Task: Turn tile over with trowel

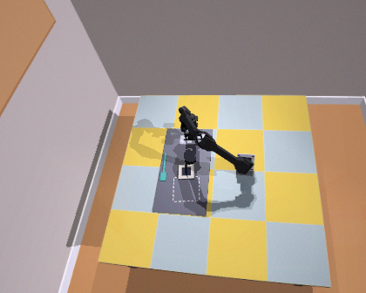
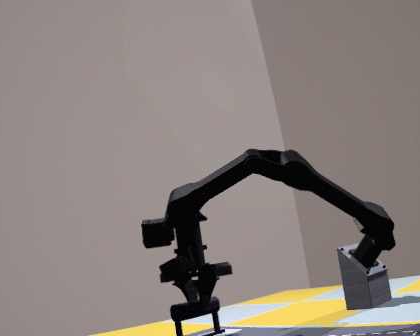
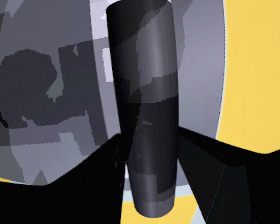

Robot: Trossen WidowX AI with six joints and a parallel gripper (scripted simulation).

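The trowel (image 1: 183, 139) (image 2: 180, 313) (image 3: 146, 75) has a black bar handle on two posts over a pale plate and sits near the mat's far edge. My gripper (image 1: 189, 135) (image 2: 197, 302) (image 3: 148, 136) points down with one finger on each side of the handle, shut on it. The plate looks low on the mat; any gap beneath is hidden. The tile (image 1: 180, 173) is pale with a dark square facing up. It lies flat between the trowel and the dashed outline (image 1: 186, 201), at the outline's far side.
A slim teal tool (image 1: 163, 176) lies along the left part of the dark mat (image 1: 162, 205). The arm's base (image 2: 358, 287) stands right of the mat. The arm arches over the mat's far right part, and its shadow falls across the mat.
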